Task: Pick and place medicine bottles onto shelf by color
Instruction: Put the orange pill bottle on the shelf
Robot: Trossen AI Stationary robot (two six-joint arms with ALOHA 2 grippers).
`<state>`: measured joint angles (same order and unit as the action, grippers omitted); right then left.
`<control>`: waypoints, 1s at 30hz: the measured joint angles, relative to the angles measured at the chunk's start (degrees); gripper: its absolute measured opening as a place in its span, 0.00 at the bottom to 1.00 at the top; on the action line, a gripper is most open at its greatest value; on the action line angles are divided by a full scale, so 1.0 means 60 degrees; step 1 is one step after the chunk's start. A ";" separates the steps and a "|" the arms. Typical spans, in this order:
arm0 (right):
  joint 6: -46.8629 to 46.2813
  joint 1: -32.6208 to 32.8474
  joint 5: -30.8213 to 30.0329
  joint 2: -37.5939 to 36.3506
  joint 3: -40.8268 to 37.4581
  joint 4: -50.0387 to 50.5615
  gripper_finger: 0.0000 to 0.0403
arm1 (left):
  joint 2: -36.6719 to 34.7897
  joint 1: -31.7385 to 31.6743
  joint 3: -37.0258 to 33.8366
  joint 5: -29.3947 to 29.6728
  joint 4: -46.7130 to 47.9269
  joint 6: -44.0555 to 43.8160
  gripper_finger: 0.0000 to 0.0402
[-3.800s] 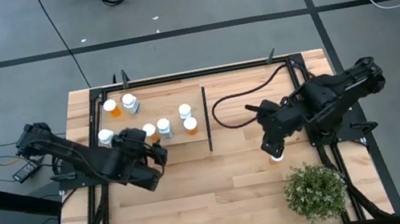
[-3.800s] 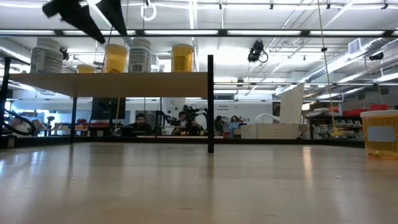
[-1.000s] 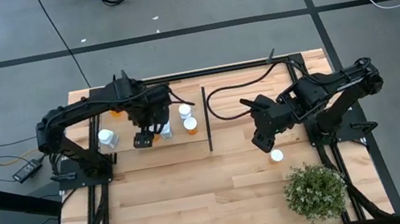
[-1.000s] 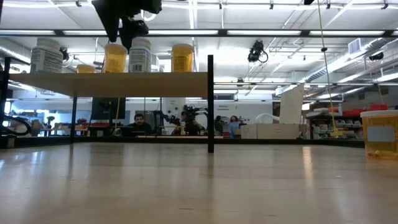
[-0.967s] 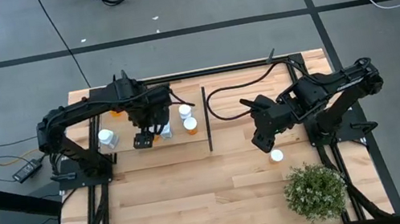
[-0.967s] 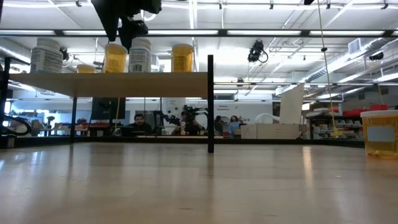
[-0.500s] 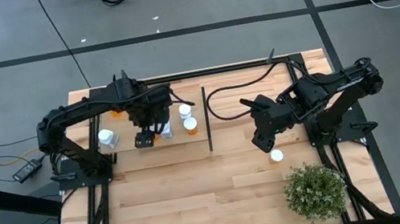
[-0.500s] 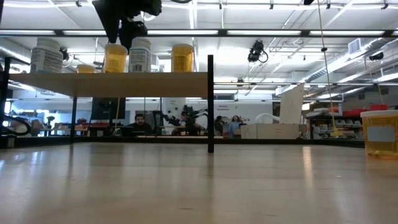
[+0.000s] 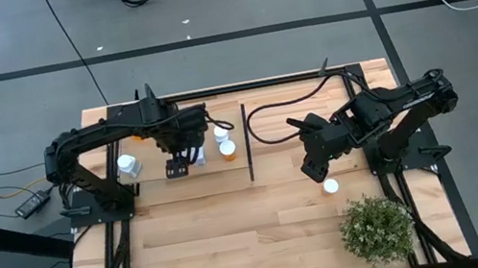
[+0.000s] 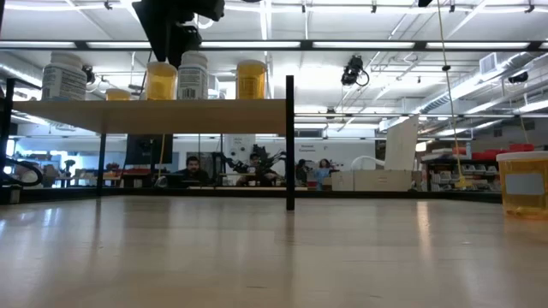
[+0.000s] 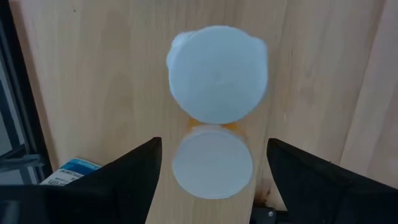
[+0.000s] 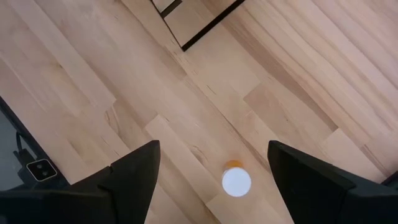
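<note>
We see the left gripper (image 9: 177, 167) hanging over the shelf (image 9: 155, 185), the raised light-wood panel on the table's (image 9: 239, 251) left half, with its fingers (image 11: 134, 168) spread wide apart and holding nothing. Looking down past them, two white-capped bottles (image 11: 216, 74) stand upright on the shelf, one just beside the other; the nearer bottle (image 11: 211, 160) sits between the open fingers, and a little orange shows between the two caps. From above, a white bottle (image 9: 128, 165) stands near the shelf's left edge, and two more, a white-capped bottle (image 9: 221, 133) and an orange bottle (image 9: 228, 149), stand close to the thin black divider (image 9: 247, 142) at the shelf's right edge; the arm hides much of the rest. From table height we count several bottles along the shelf top, among them an orange one (image 10: 160, 80), a white labelled one (image 10: 193, 76) and another orange one (image 10: 251, 79). The right gripper (image 9: 311, 170) hovers above the bare tabletop right of the divider, its fingers (image 12: 134, 177) open and empty. One orange bottle with a white cap (image 9: 331, 187) stands alone on the table just below that gripper, near the potted plant (image 9: 377, 230). People (image 10: 195, 167) sit in the room behind the table.
</note>
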<state>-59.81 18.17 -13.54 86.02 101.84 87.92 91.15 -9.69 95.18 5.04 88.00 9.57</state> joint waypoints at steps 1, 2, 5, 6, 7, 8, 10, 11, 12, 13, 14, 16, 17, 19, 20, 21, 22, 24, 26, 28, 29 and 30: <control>0.0023 0.0000 0.0000 0.0000 0.0000 0.0000 0.75 | 0.0000 -0.0004 0.0000 -0.0015 0.0003 -0.0032 0.74; 0.0046 0.0000 0.0000 0.0000 0.0000 0.0000 0.75 | 0.0000 -0.0020 0.0000 -0.0040 0.0005 -0.0050 0.74; 0.0090 0.0000 0.0000 0.0000 0.0000 0.0000 0.75 | 0.0000 -0.0119 0.0000 -0.0184 0.0008 -0.0071 0.74; 0.0118 0.0000 0.0000 0.0000 0.0000 0.0000 0.75 | 0.0000 -0.0162 0.0000 -0.0290 0.0010 -0.0111 0.74; 0.0155 0.0000 0.0000 0.0000 0.0000 0.0000 0.75 | 0.0000 -0.0206 0.0000 -0.0386 0.0012 -0.0204 0.74; 0.0172 0.0000 0.0000 0.0000 0.0000 0.0000 0.75 | 0.0000 -0.0247 0.0000 -0.0464 0.0016 -0.0249 0.74; 0.0172 0.0000 0.0000 0.0000 0.0000 0.0000 0.75 | 0.0000 -0.0295 0.0000 -0.0490 0.0016 -0.0274 0.74; 0.0172 0.0000 0.0000 0.0000 0.0000 0.0000 0.75 | 0.0000 -0.0295 0.0000 -0.0488 0.0016 -0.0274 0.74; 0.0172 0.0000 0.0000 0.0000 0.0000 0.0000 0.75 | 0.0000 -0.0298 0.0000 -0.0468 0.0016 -0.0282 0.74; 0.0172 0.0000 0.0000 0.0000 0.0000 0.0000 0.75 | 0.0000 -0.0295 0.0000 -0.0413 0.0016 -0.0314 0.74; 0.0172 0.0000 0.0000 0.0000 0.0000 0.0000 0.75 | 0.0000 -0.0295 0.0000 -0.0359 0.0008 -0.0388 0.74; 0.0172 0.0000 0.0000 0.0000 0.0000 0.0003 0.75 | -0.0015 -0.0274 -0.0230 -0.0256 -0.0245 -0.0561 0.74; 0.0168 0.0000 0.0000 0.0000 0.0000 0.0000 0.75 | -0.0015 -0.0226 -0.0420 -0.0199 -0.0296 -0.0663 0.74; 0.0168 0.0000 0.0000 0.0000 0.0000 0.0002 0.75 | 0.0000 -0.0122 -0.0740 0.0075 -0.0263 -0.0788 0.74; 0.0164 0.0000 0.0000 0.0000 0.0000 0.0000 0.75 | -0.0004 -0.0064 -0.0827 0.0184 -0.0266 -0.0811 0.74; 0.0164 0.0000 0.0000 0.0000 0.0000 0.0000 0.75 | -0.0007 -0.0011 -0.0886 0.0275 -0.0272 -0.0822 0.74; 0.0164 0.0000 0.0003 0.0000 0.0000 0.0000 0.75 | -0.0007 0.0031 -0.0907 0.0350 -0.0297 -0.0864 0.74; 0.0170 0.0000 0.0002 0.0000 0.0000 0.0002 0.75 | -0.0007 0.0062 -0.0911 0.0394 -0.0430 -0.0919 0.74; 0.0212 0.0000 0.0004 0.0000 0.0000 0.0000 0.75 | -0.0013 0.0057 -0.0911 0.0376 -0.0432 -0.0948 0.74; 0.0215 0.0000 0.0004 0.0000 0.0000 0.0004 0.75 | -0.0077 0.0015 -0.0911 0.0210 -0.0434 -0.0946 0.74; 0.0215 0.0000 0.0004 0.0000 0.0000 0.0004 0.75 | -0.0100 0.0011 -0.0910 0.0116 -0.0430 -0.0948 0.74; 0.0219 0.0000 0.0004 0.0000 0.0000 0.0004 0.75 | -0.0106 0.0011 -0.0907 0.0075 -0.0422 -0.0948 0.73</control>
<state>-58.50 18.17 -13.52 86.02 101.84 87.94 90.52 -9.63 89.73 5.49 85.47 3.88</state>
